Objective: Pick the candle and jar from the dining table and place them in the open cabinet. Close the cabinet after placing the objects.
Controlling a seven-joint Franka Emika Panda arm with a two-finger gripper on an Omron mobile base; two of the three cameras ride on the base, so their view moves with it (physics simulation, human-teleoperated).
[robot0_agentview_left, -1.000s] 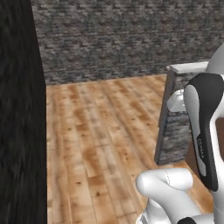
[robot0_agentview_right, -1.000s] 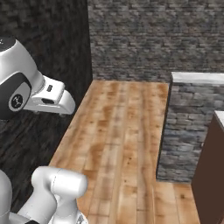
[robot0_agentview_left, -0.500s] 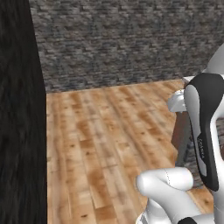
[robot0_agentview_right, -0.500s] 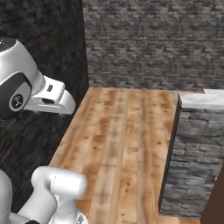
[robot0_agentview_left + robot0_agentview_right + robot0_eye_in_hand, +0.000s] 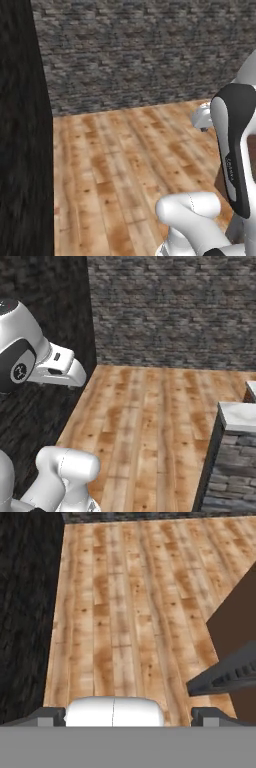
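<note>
In the hand view my gripper (image 5: 128,717) is open, its two dark fingertips (image 5: 47,716) far apart at the bottom edge with nothing between them. It looks down on bare wooden floor (image 5: 125,612). My white arm (image 5: 235,150) is folded close above the base, and it shows again at the left of the right base view (image 5: 30,356). The candle, the jar, the dining table and the cabinet are out of view.
A black wall (image 5: 22,125) runs along the left and a grey stone wall (image 5: 170,306) closes the far side. A stone block with a pale top (image 5: 235,456) stands at the near right. A dark brown panel (image 5: 235,627) with a grey bar (image 5: 225,674) sits right of the hand.
The whole picture has shifted: the stone block has slid right and partly out of both base views, so the base has moved. The gripper has stayed open.
</note>
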